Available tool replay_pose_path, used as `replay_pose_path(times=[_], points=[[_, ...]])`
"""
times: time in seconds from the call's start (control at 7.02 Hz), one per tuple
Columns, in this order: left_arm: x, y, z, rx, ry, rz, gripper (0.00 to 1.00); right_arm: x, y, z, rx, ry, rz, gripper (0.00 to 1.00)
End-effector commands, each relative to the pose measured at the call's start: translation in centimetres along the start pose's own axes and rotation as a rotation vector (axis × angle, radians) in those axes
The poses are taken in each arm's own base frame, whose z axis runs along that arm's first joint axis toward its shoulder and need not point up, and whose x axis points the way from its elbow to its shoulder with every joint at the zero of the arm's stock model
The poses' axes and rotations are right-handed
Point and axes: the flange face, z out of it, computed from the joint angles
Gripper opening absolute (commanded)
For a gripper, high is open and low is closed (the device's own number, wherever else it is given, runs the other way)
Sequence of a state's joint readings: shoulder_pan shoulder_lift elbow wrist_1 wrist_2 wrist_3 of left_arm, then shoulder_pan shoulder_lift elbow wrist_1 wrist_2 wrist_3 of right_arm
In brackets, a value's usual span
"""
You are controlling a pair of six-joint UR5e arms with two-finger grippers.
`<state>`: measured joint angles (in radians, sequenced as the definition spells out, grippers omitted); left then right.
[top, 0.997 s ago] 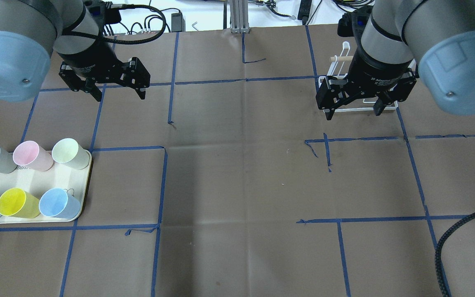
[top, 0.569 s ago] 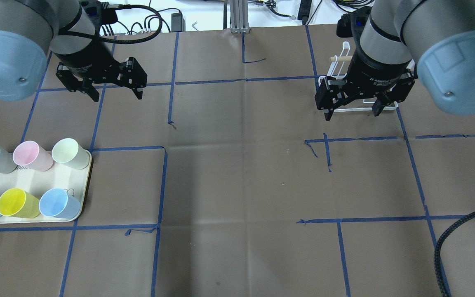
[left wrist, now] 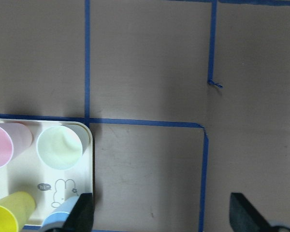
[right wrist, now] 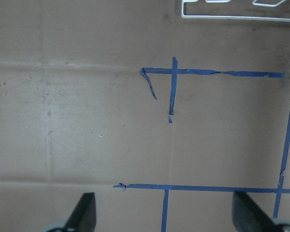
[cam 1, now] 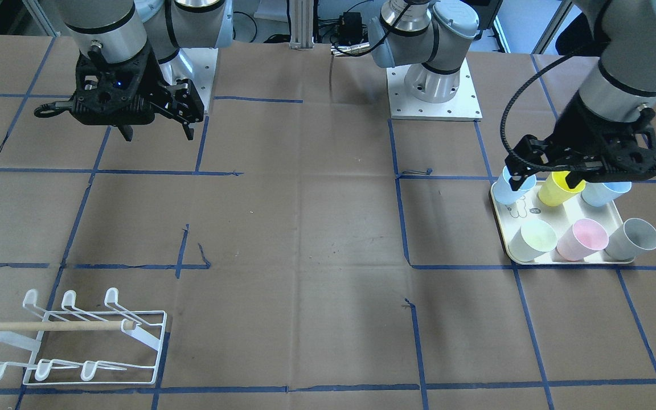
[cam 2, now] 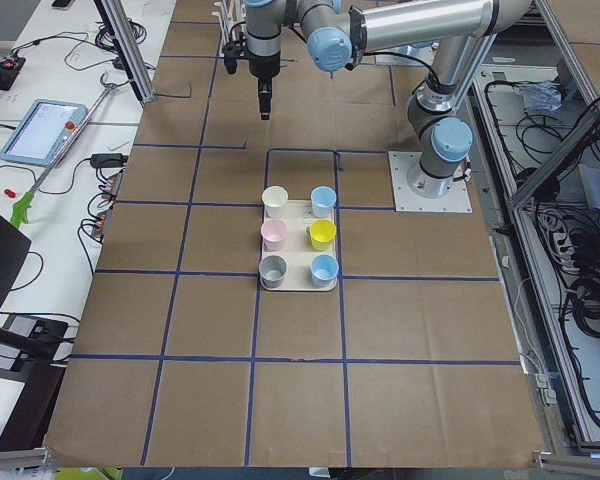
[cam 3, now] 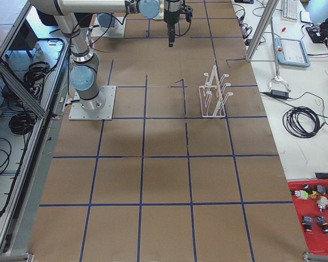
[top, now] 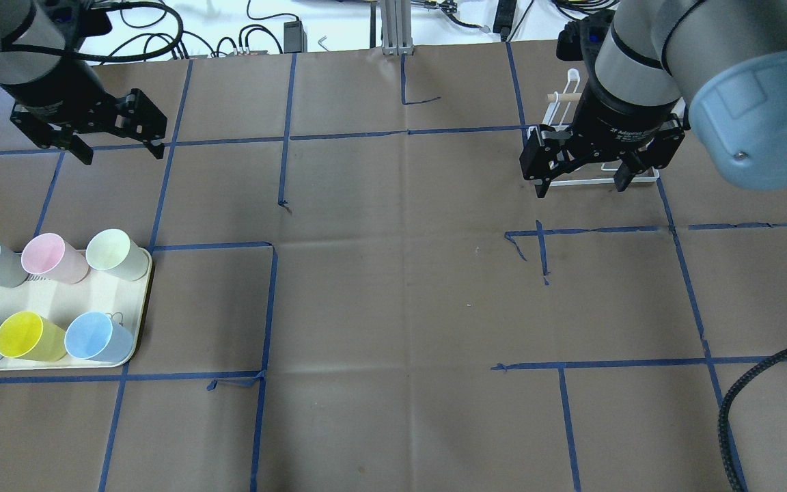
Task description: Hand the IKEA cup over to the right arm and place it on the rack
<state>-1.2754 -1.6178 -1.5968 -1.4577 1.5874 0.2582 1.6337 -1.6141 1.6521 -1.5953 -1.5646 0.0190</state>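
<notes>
Standing on the tray (top: 72, 297), all six cups (top: 50, 256) are untouched. The left gripper (top: 122, 156), fingers (top: 83, 152) apart and empty, has swung sideways toward them, so pickup seems next; the right gripper (top: 580, 189), also apart, waits by the rack (cam 1: 49, 326).

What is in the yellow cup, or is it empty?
Empty: the overhead view looks straight into the yellow cup and shows only its bare yellow inside.

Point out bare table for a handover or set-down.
Biggest bare stretch: the table's middle, from the tray to the rack, only tape lines on it. Crowded: the tray, filled by six cups. The rack's prongs are all free. Both the left gripper and the right gripper are open, empty.
</notes>
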Motion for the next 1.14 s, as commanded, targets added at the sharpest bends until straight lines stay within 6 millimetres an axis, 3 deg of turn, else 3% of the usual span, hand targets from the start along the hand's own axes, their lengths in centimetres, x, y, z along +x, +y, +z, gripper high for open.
replay_pose_path(times=[0.0, 0.57, 1.0], points=[[-6.6, 0.6, 1.4, -0.031, 0.006, 0.035, 1.00, 0.0, 0.0, 0.0, 0.001, 0.002, 0.001, 1.00], [-6.4, 2.5, 9.8, -0.055, 0.025, 0.050, 1.00, 0.0, 0.0, 0.0, 0.001, 0.000, 0.001, 1.00], [-6.7, 3.8, 17.7, -0.018, 0.011, 0.068, 1.00, 0.0, 0.0, 0.0, 0.001, 0.002, 0.002, 1.00]])
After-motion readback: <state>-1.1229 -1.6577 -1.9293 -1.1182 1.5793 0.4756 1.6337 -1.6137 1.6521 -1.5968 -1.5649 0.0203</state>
